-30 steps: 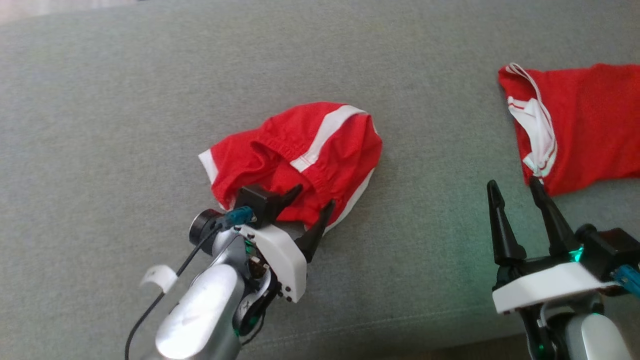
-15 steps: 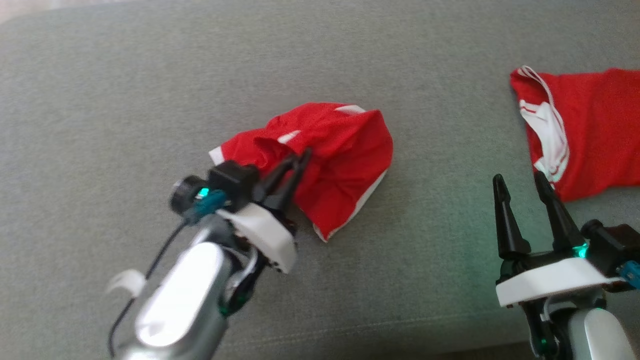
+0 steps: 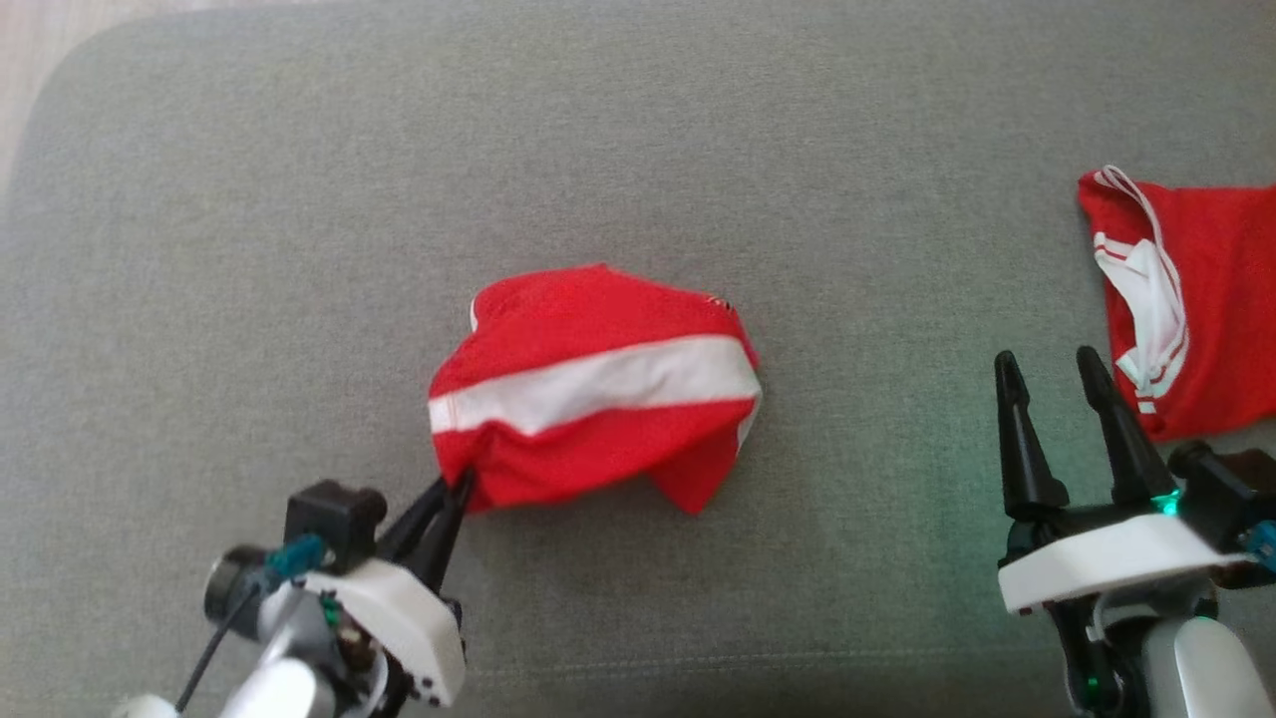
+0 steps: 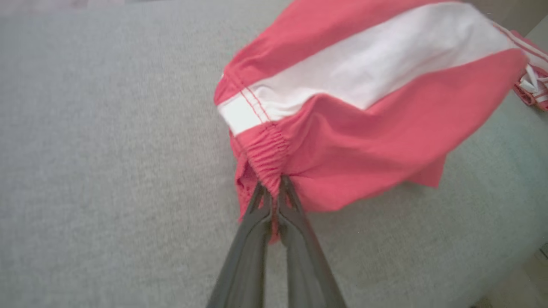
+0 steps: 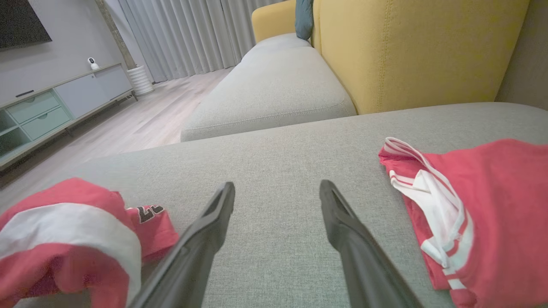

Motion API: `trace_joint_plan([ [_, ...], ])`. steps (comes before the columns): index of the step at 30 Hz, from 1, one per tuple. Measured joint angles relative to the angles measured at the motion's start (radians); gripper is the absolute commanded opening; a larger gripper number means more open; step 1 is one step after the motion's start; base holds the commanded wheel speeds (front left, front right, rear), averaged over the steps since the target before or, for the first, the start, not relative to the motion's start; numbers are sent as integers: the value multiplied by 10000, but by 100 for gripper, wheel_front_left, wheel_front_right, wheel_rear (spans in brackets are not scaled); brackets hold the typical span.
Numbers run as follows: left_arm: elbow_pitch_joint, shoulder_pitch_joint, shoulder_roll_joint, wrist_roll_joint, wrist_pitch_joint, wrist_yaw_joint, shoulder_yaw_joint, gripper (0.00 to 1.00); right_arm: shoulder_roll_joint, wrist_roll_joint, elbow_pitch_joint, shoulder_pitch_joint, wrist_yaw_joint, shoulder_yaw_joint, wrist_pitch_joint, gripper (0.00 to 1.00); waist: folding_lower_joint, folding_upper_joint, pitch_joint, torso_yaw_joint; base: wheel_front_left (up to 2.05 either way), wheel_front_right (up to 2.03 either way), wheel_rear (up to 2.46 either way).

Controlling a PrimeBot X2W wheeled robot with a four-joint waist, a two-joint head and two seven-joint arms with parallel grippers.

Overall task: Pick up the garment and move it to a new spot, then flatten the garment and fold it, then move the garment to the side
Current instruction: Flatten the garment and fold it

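Note:
The garment (image 3: 598,389) is a pair of red shorts with a broad white stripe, bunched on the grey cushion (image 3: 638,150) at the middle of the head view. My left gripper (image 3: 454,491) is shut on its elastic waistband at the lower-left corner. In the left wrist view the fingers (image 4: 295,214) pinch the gathered waistband, and the garment (image 4: 364,107) hangs up and to the right from them. My right gripper (image 3: 1047,364) stands open at the lower right, empty, between the two red pieces. In the right wrist view the garment (image 5: 68,235) lies at the lower left of my right gripper (image 5: 276,188).
A second red top with white trim (image 3: 1196,299) lies at the right edge of the cushion, also at the right in the right wrist view (image 5: 479,214). A yellow sofa back (image 5: 406,47), another grey seat (image 5: 274,85), wooden floor and a low cabinet (image 5: 47,111) lie beyond.
My left gripper closed on the waistband and pulled back toward me and left, dragging the garment so its white stripe now faces up. The head camera also shifted. The right gripper stayed open.

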Motion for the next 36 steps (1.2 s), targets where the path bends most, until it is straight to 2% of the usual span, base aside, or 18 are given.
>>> trace_joint_plan([
  [4, 543, 118, -213, -245, -309, -48, -69, 0, 0, -15, -15, 0, 0, -48, 63, 100, 0, 0, -29, 96, 0, 0, 0],
  [5, 750, 115, -326, -299, -439, -44, -71, 33, 0, -38, -31, -1, 0, -54, 132, 100, 0, 0, -51, 116, 0, 0, 0],
  [6, 938, 115, -445, -347, -606, -42, -67, 88, 0, -73, -54, -1, 0, -59, 136, 100, 0, 0, -77, 136, 0, 0, 0],
  [7, 1127, 115, -545, -362, -773, -42, -69, 100, 0, -115, -81, 0, 0, -73, 140, 100, 0, 0, -112, 156, 0, 0, 0],
  [11, 1630, 83, -803, -326, -1756, 6, -48, 100, 0, -211, -234, 15, 0, -136, 313, 100, 0, 0, -320, 253, 0, 0, 0],
  [17, 1145, 81, -959, -42, -2821, 623, 460, 100, 0, -395, -476, 91, 0, -184, 472, 100, 0, 0, -625, 331, 0, 0, 0],
  [24, -121, 75, -895, 516, -3028, 1361, 1267, 100, 0, -587, -767, 252, 0, -219, 671, 100, 0, 0, -941, 333, 0, 0, 0],
  [36, -859, 312, -627, 800, -3032, 1546, 1517, 100, 0, -669, -945, 514, 0, -221, 874, 100, 0, 0, -1179, 268, 0, 0, 0],
])
